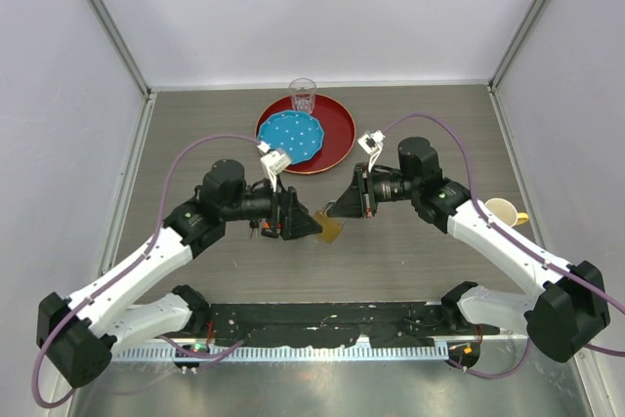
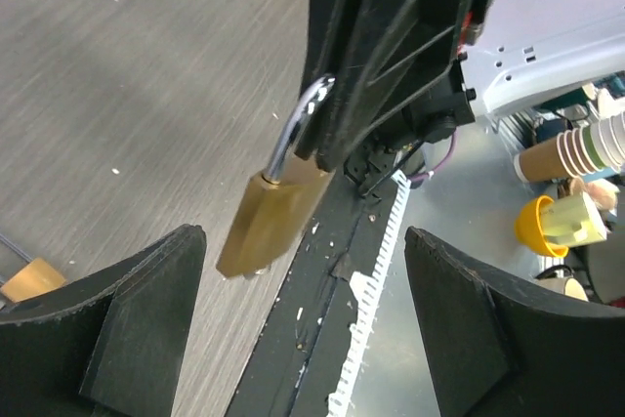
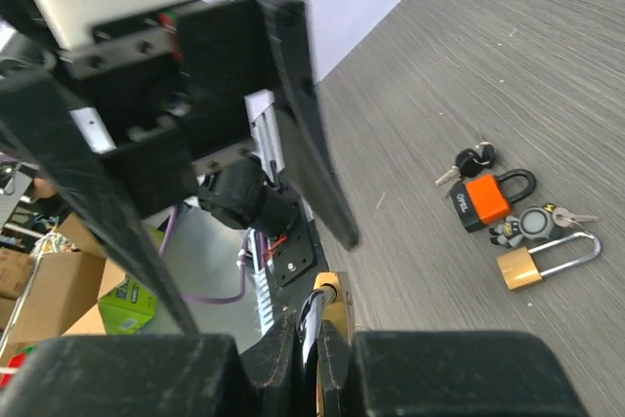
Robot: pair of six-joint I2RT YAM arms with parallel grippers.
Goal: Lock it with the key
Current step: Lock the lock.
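Note:
A brass padlock (image 1: pixel 330 229) hangs above the table between the two arms. My right gripper (image 1: pixel 340 210) is shut on its steel shackle (image 2: pixel 298 129), and the brass body (image 2: pixel 271 220) dangles below the fingers. The right wrist view shows that gripper (image 3: pixel 314 358) pinching the shackle, with the brass body (image 3: pixel 338 302) just beyond. My left gripper (image 1: pixel 299 225) faces the padlock and stands open, its fingers (image 2: pixel 146 324) wide apart around nothing, the lock's lower end a little ahead of them. I see no key in the padlock. Black-headed keys (image 3: pixel 476 157) lie on the table.
On the table under the arms lie an orange padlock (image 3: pixel 485 198), a second brass padlock (image 3: pixel 532 263) with its shackle open, and a silver key (image 3: pixel 568 215). A red tray (image 1: pixel 337 134) with a blue plate (image 1: pixel 293 136) and a glass (image 1: pixel 303 95) stands behind. A mug (image 1: pixel 502 210) sits at the right.

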